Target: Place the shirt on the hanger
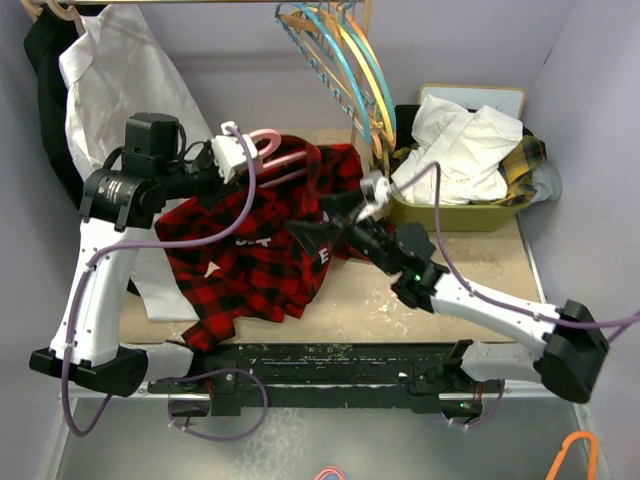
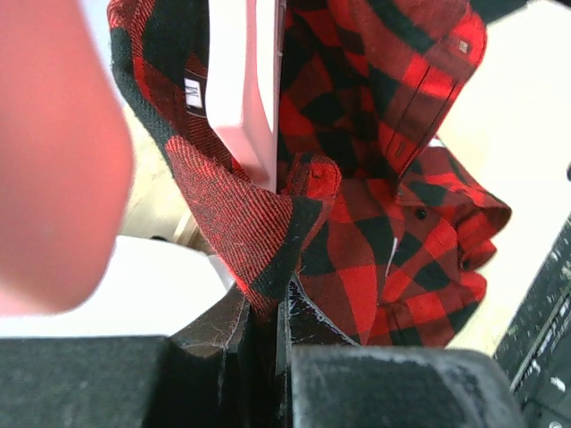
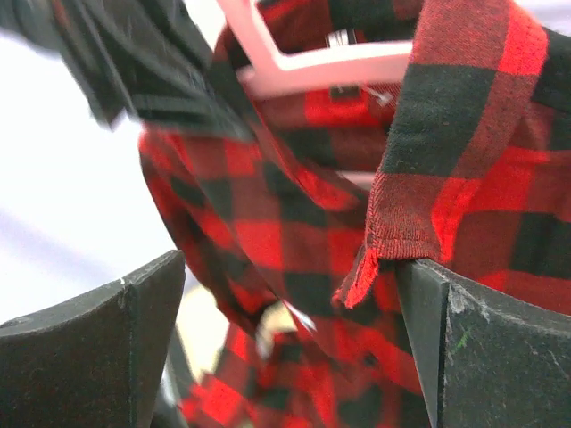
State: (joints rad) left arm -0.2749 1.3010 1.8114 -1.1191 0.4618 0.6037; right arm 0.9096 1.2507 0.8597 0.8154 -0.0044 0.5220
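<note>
The red-and-black plaid shirt (image 1: 250,250) hangs raised at its collar end and trails down onto the table. My left gripper (image 1: 243,152) is shut on a fold of the shirt (image 2: 268,232) by the collar, next to the pink hanger (image 1: 272,140), whose bar (image 2: 241,80) lies inside the neck opening. My right gripper (image 1: 318,222) is open at the shirt's right side. In the right wrist view the jaws (image 3: 290,294) stand wide apart with shirt cloth (image 3: 294,223) in front, a frayed edge touching the right finger (image 3: 464,339). The hanger (image 3: 330,62) shows above.
A white shirt (image 1: 110,70) and a dark garment hang at the back left. Blue, yellow and orange hangers (image 1: 340,50) hang at the back centre. A green bin (image 1: 460,212) at the right holds white clothes and yellow-green plaid cloth (image 1: 525,155).
</note>
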